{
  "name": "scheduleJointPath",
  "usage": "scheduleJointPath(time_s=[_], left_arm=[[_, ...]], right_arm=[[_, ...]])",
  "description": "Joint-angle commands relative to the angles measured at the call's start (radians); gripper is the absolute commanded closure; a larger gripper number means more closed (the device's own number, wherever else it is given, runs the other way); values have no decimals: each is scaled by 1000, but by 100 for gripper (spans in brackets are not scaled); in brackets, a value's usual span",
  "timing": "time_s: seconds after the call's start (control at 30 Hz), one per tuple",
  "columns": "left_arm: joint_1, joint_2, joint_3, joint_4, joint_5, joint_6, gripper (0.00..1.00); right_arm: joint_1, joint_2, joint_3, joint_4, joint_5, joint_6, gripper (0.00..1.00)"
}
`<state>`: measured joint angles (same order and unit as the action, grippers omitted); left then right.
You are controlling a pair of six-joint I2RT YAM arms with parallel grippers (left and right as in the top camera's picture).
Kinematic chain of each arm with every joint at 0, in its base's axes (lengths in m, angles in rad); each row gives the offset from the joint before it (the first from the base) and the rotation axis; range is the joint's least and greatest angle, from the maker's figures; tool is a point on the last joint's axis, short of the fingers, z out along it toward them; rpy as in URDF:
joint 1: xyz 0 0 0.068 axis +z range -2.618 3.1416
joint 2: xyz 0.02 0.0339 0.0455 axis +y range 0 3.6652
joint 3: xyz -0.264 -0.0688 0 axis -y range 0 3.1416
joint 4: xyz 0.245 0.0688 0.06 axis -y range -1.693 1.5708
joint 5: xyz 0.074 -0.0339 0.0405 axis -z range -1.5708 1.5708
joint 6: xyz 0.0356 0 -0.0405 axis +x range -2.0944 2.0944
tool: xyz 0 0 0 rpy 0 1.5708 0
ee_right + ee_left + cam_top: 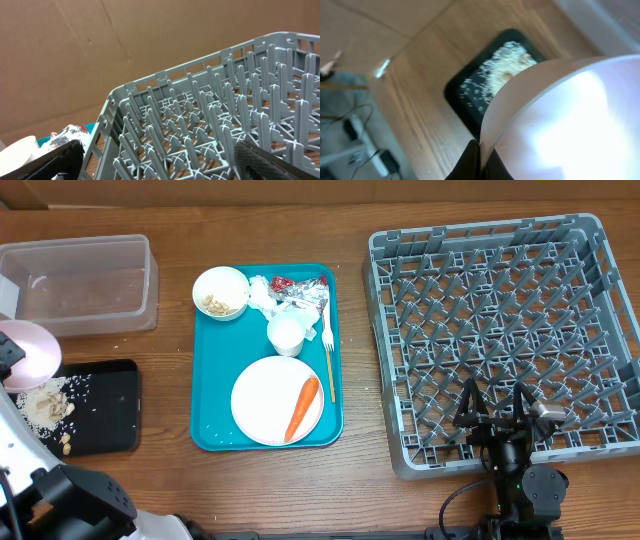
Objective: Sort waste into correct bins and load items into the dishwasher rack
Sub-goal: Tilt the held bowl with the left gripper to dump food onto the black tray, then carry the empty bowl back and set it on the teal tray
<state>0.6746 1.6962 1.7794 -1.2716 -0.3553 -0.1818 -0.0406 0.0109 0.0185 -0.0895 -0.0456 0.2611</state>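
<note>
- Desk [150, 480]: open strip btwn black tray [110, 410] and teal tray [215, 390]. Narrower strip btwn teal tray's rt edge and rack [500, 310].
- Clear tub [90, 280]: far-lt corner of desk, apart from black tray, which lies nearer the robot.
- Rack: fills rt side. Far and rt rims run close to the overhead frame edge.
- Left hand [479, 162]: fingers pressed together on the rim of held bowl [560, 120], pinching it. Bowl is tipped on edge above black tray's lt end and looks pink-tinted from overhead.
- Food bits [45, 402]: heaped on lt part of black tray, w/ loose grains scattered toward the middle. Rt part of tray is bare.
- Right hand [495, 412]: fingers spread, nothing btwn them. Sits low over rack's near rim, lt of centre, aimed into the rack. Wrist view looks across the pegs to a rack corner.
- Teal tray, far edge: second bowl [221, 292] w/ bits at far-lt corner, then napkin [262, 292] and foil wrapper [300, 288].
- Teal tray, rest: cup [287, 335] mid. Fork [328, 350] along rt edge. Plate [260, 400] at near end, carrot [301, 408] lying on its rt side.
</note>
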Motion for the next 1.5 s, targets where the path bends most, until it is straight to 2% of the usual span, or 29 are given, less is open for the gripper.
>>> scheduleJointPath(time_s=[0.0, 0.1, 0.17, 0.27, 0.47, 0.57, 0.83, 0.93, 1.13, 1.37, 1.4, 1.47], left_arm=[[0, -17, 12, -9, 115, 32, 96], [0, -16, 12, -16, 204, 41, 96], [0, -16, 12, -14, 304, 88, 96], [0, -16, 12, -6, 515, 177, 96], [-1, -17, 12, -5, 1050, 422, 96], [-4, -17, 12, -26, 1146, 481, 96], [-123, -16, 12, -35, 1123, 492, 96], [-212, -16, 11, -36, 1020, 459, 96], [-404, -16, 11, -10, 700, 325, 96], [-512, -16, 11, 2, 655, 323, 96], [-512, -16, 11, 5, 636, 292, 96], [-510, -16, 11, 3, 551, 147, 96]], right_arm=[[-6, -8, -10, 8, 0, 2, 0], [-6, -8, -10, 8, 0, 2, 0], [-6, -8, -10, 8, 0, 2, 0], [-6, -8, -10, 8, 0, 2, 0], [-5, -8, -10, 8, 0, 2, 0], [-6, -8, -10, 8, 0, 2, 0], [-6, -8, -10, 8, 0, 2, 0], [-6, -8, -10, 8, 0, 2, 0], [-6, -8, -10, 8, 0, 2, 0], [-6, -8, -10, 8, 0, 2, 0], [-6, -8, -10, 8, 0, 2, 0], [-6, -8, -10, 8, 0, 2, 0]])
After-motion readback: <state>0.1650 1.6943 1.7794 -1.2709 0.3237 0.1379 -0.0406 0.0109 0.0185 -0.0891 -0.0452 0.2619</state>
